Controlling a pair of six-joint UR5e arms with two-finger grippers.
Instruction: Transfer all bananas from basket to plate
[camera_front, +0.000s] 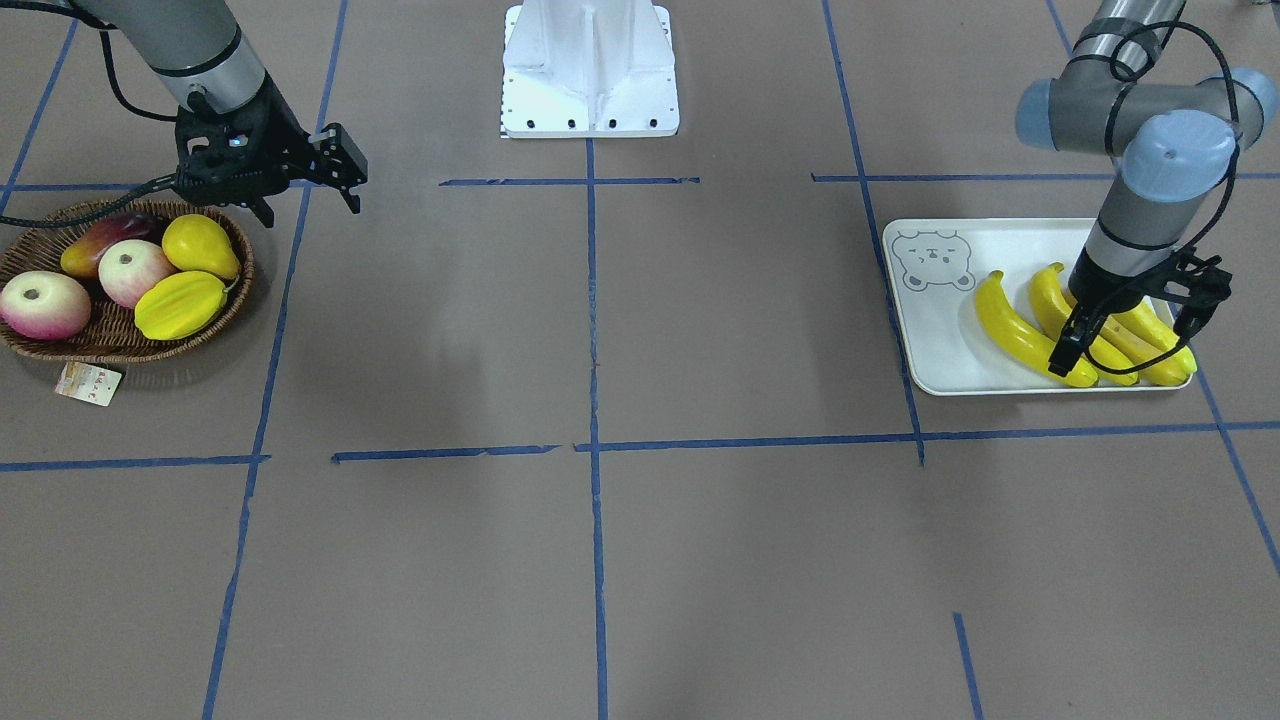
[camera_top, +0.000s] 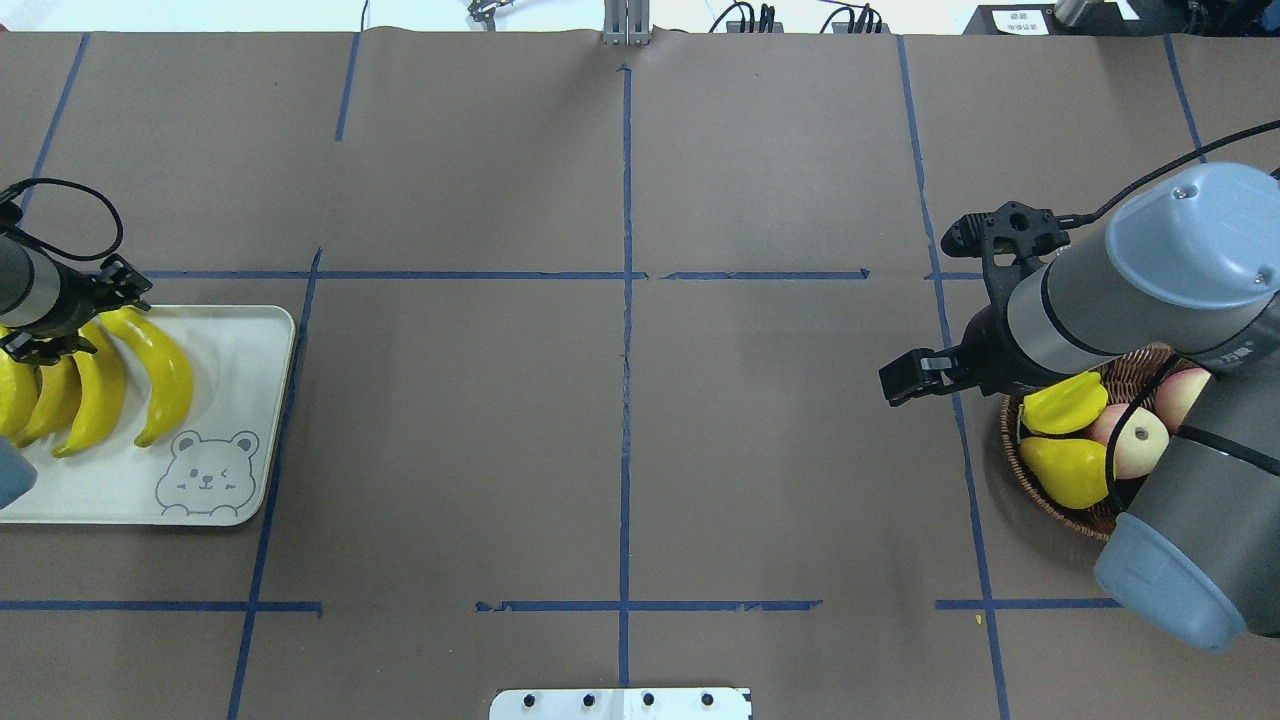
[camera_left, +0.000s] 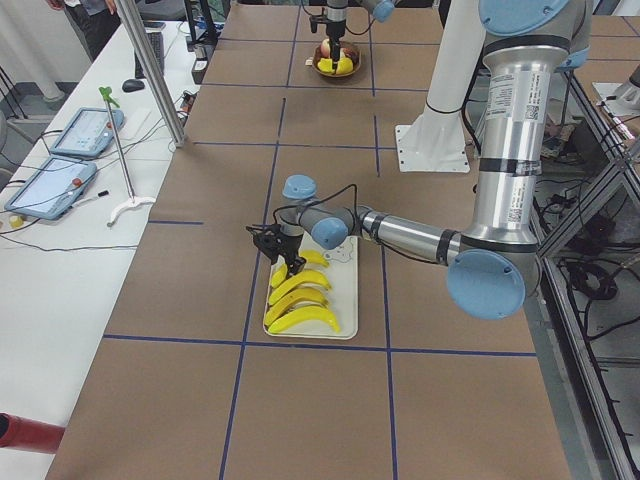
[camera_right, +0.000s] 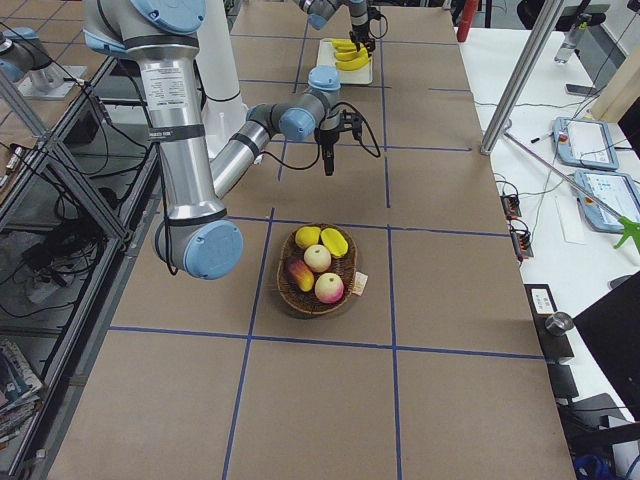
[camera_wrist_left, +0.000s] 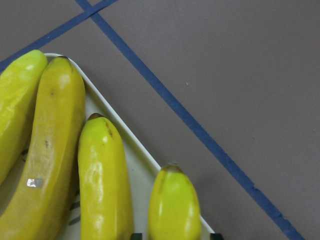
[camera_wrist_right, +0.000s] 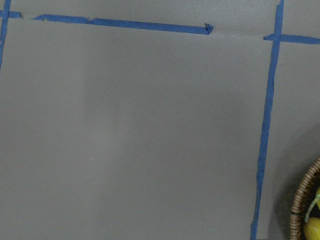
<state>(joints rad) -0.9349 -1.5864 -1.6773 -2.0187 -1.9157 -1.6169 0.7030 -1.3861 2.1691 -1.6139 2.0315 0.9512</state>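
While on one plate (camera_front: 935, 345), four bananas (camera_front: 1008, 328).

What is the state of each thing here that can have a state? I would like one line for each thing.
left tool, open, low over the bananas
right tool, open and empty, off to the side of the basket
bananas, all four lying side by side on the plate
plate, lying flat, holding the four bananas
basket, upright, no banana in it

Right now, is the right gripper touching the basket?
Apart. The exterior right view shows the right gripper out past the basket, with a strip of bare table between them.
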